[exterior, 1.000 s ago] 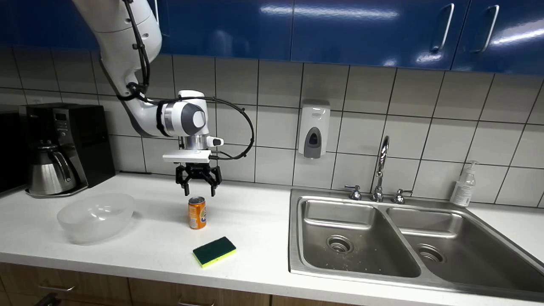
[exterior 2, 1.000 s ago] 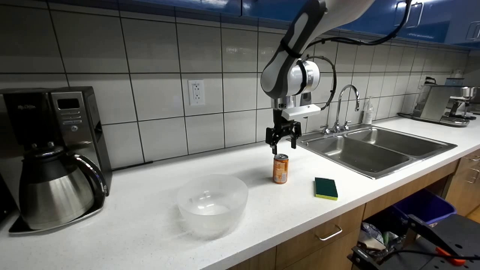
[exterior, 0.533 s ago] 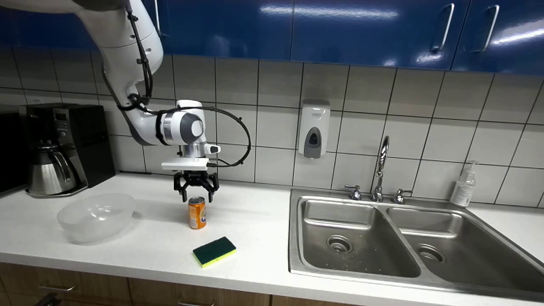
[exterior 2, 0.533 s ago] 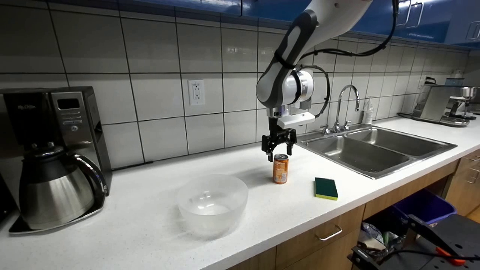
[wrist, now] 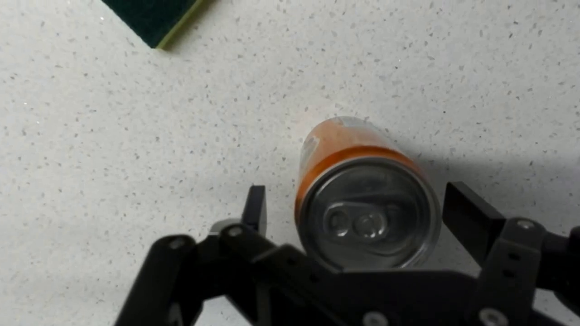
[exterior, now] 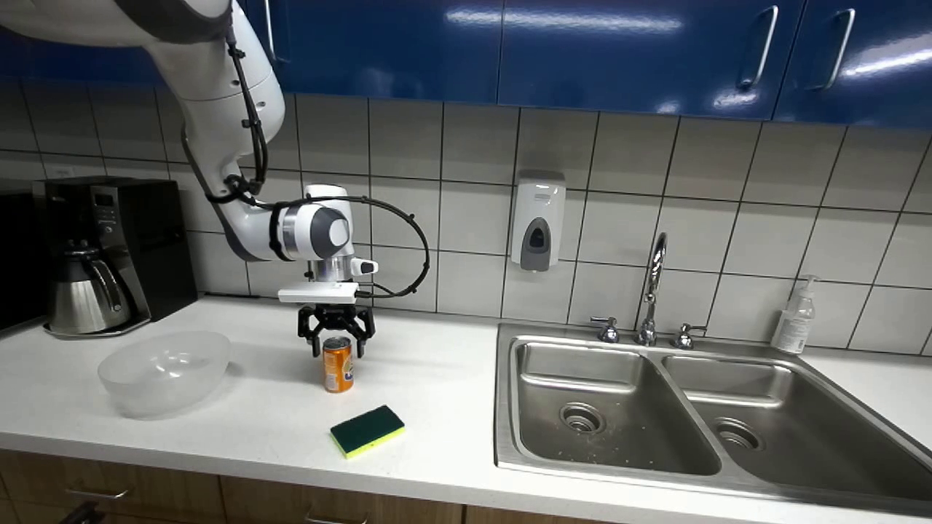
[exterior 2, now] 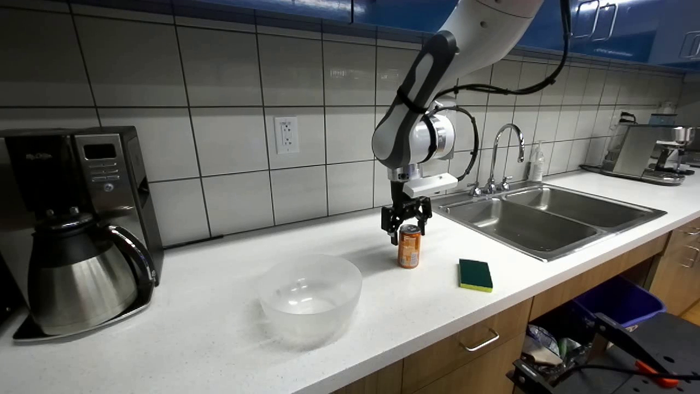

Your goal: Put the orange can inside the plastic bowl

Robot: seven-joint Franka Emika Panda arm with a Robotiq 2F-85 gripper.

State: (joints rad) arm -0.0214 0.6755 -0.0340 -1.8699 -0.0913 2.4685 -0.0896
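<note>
Clear plastic, the wide bowl (exterior 2: 313, 329) sits mouth up, well apart from the jaws and to their left in both exterior views. Black and pointing down, the gripper (exterior: 338, 352) has its jaws spread wide, straddling the upper part of the orange can (exterior: 338, 371). That can stands upright between them, its long axis vertical, the tabbed top facing up at the gripper.
</note>
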